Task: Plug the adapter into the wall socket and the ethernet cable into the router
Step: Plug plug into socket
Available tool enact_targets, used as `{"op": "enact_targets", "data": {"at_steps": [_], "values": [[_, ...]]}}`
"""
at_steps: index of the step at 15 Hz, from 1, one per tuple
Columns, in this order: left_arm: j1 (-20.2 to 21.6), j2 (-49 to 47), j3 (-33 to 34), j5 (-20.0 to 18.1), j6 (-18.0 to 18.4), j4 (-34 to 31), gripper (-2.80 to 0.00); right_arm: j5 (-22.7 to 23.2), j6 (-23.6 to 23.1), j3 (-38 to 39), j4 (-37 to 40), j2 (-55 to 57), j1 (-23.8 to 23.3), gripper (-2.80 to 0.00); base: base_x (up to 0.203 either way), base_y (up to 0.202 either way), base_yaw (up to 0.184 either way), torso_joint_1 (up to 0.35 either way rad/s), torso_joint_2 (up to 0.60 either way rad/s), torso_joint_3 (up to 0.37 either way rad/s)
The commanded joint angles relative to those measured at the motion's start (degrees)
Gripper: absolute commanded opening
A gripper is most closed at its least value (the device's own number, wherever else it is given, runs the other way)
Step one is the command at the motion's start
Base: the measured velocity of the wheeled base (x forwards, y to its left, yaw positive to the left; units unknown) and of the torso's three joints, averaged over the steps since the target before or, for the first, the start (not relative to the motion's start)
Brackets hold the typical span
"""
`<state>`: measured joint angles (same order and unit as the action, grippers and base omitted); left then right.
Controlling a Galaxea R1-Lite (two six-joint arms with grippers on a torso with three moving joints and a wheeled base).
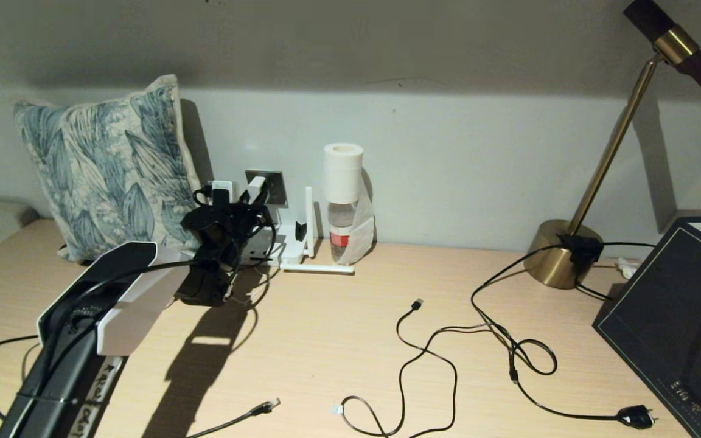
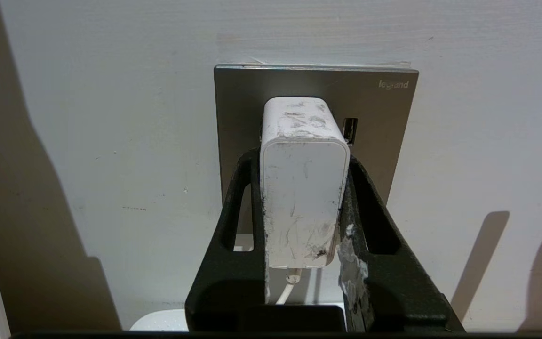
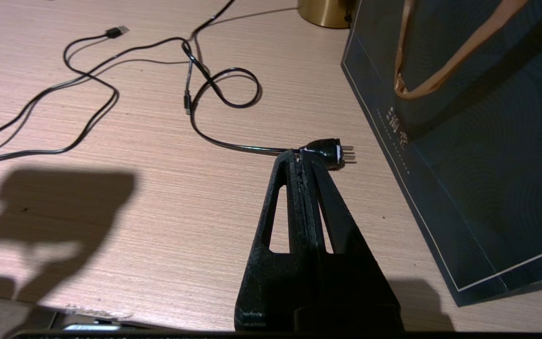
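My left gripper (image 2: 301,162) is shut on the adapter (image 2: 304,188), a scuffed white cube with its thin white cord hanging below. The adapter's front end sits against the grey wall socket (image 2: 384,141); its pins are hidden. In the head view the left gripper (image 1: 247,204) reaches to the wall socket (image 1: 276,182) beside the pillow. The router (image 1: 292,246) lies under the socket, one antenna upright and one flat. The ethernet cable (image 1: 265,406) lies loose at the table's front with its clear plug free. My right gripper (image 3: 299,155) is shut and empty, low over the table near a black plug (image 3: 330,151).
A leaf-print pillow (image 1: 104,170) leans on the wall left of the socket. A water bottle (image 1: 341,228) under a paper roll stands right of the router. A thin black USB cable (image 1: 429,347), brass lamp base (image 1: 560,252) and dark bag (image 1: 679,304) fill the right side.
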<state>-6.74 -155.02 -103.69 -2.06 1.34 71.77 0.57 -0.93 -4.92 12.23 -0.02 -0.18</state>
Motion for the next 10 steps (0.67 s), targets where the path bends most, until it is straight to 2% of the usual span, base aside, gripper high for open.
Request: {"op": "enact_targets", "data": {"at_steps": [1, 10], "values": [[0.1, 0.1, -0.1, 0.0, 0.0, 0.4, -2.8, 0.0, 0.0, 0.0, 0.1, 0.0, 0.0, -2.8, 0.0, 0.0, 0.0, 0.0, 0.0, 0.0], [-0.4, 0.0, 0.3, 0.0, 0.0, 0.4, -2.8, 0.0, 0.0, 0.0, 0.1, 0.0, 0.0, -2.8, 0.0, 0.0, 0.0, 0.0, 0.0, 0.0]]}}
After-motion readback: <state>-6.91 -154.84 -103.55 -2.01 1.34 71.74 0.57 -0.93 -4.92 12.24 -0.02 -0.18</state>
